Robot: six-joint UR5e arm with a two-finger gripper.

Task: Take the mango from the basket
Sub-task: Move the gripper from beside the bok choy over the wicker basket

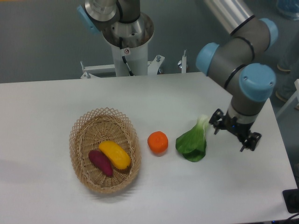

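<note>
One oval woven tan wicker basket (80, 140) on the white table (46, 102), holding two fruits: one dark purple-red oblong (100, 162) touching one smooth yellow-orange mango (115, 155). One round orange fruit (158, 142). One leafy green bok choy (193, 140). My one black two-finger gripper (232, 135), fingers spread, empty, just right of the greens.

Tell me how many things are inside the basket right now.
2: the mango lies in the middle of the basket, and a dark purple-red oblong lies right beside it, nearer the camera. Nothing else shows inside.
</note>
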